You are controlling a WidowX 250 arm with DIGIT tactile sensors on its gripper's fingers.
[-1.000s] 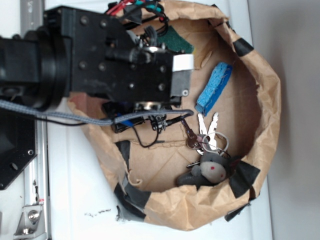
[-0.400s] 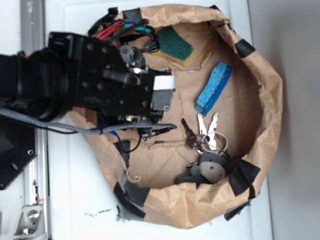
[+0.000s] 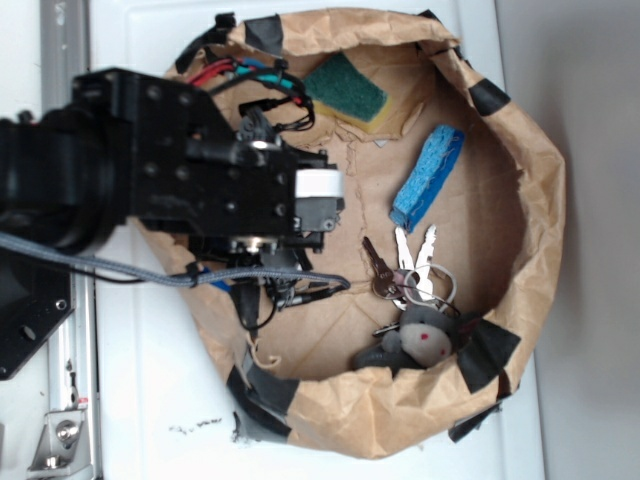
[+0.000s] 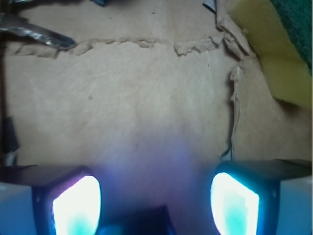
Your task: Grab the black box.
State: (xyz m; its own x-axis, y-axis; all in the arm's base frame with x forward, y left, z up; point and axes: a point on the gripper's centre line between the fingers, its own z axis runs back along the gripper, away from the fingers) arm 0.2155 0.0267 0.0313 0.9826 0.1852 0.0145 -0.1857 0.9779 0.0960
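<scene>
Brown cardboard (image 4: pixel 146 112) fills the wrist view between the gripper's (image 4: pixel 155 198) spread, empty fingers; only the exterior view shows the whole bunch of keys (image 3: pixel 408 272), with the arm reaching in from the left.

A paper bag (image 3: pixel 520 200) with rolled-down walls lies open on the worktop (image 3: pixel 160 400). Taking the bag's floor in the exterior view as a clock face: a sponge (image 3: pixel 348 90) lies at twelve o'clock against the far wall. A scrubbing pad (image 3: pixel 428 176) lies at two o'clock, well apart from the sponge. A bunch of keys (image 3: pixel 408 272) lies near four o'clock, just below the pad. A small plush toy (image 3: pixel 420 338) sits at five o'clock against the near wall, touching the key ring. The robot arm (image 3: pixel 150 180) reaches in from nine o'clock, its pincer (image 4: pixel 155 198) over bare cardboard (image 4: pixel 122 98) beside the sponge (image 4: pixel 274 49).
</scene>
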